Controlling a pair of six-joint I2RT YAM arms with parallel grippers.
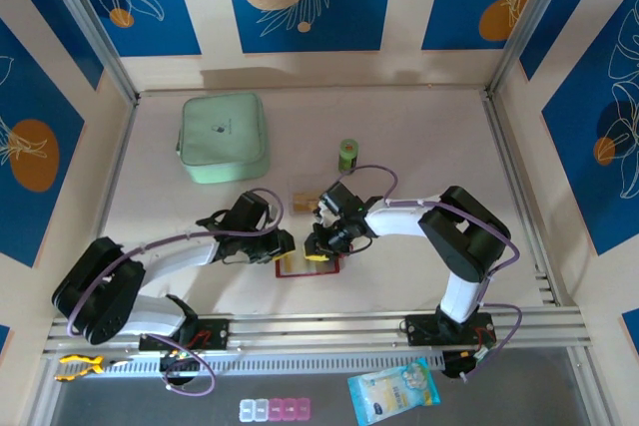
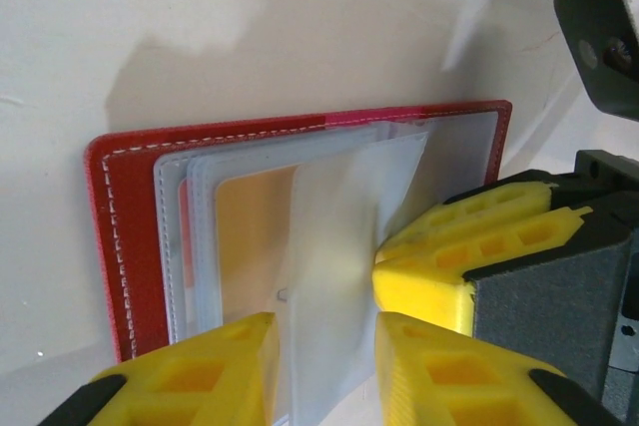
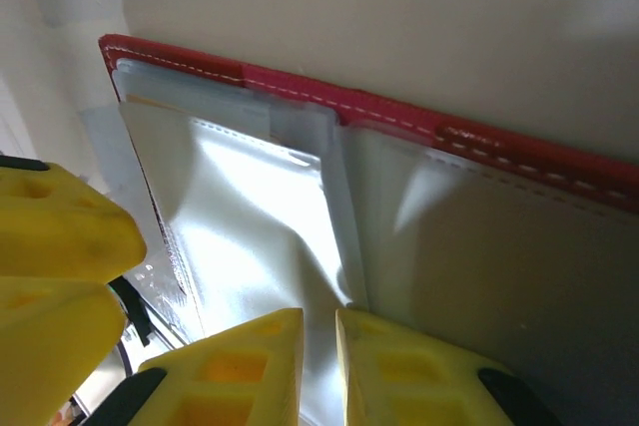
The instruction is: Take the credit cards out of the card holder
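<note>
The red card holder [image 1: 286,271] lies open and flat on the table [image 1: 419,137], near the front edge, between my two arms, with both tools down on it. In the left wrist view its red cover [image 2: 120,236] frames a stack of clear sleeves [image 2: 339,216], and an orange-tan credit card [image 2: 250,231] sits inside one of them, not yet out. The left gripper [image 2: 324,331] stands over the near edge of the pages with its jaws partly apart; a loose sleeve runs through the gap, but neither finger presses on it, so it has hold of nothing. The right gripper [image 3: 319,321] comes in from the other side, its jaws nearly together with a thin slit between them. The edge of a lifted, shiny sleeve [image 3: 260,197] runs right up to that slit, and from these angles I cannot tell whether it is pinched or just lying against the fingers. From above, the two grippers [image 1: 283,243] [image 1: 321,241] are close together over the holder. Just beyond them a small tan rectangle [image 1: 305,201] lies flat on the table; it may be a card, though it is too small to be sure. Further back stand a green roll [image 1: 347,154] and, well to the left, the mint-green zip case [image 1: 222,137], zipped shut.
</note>
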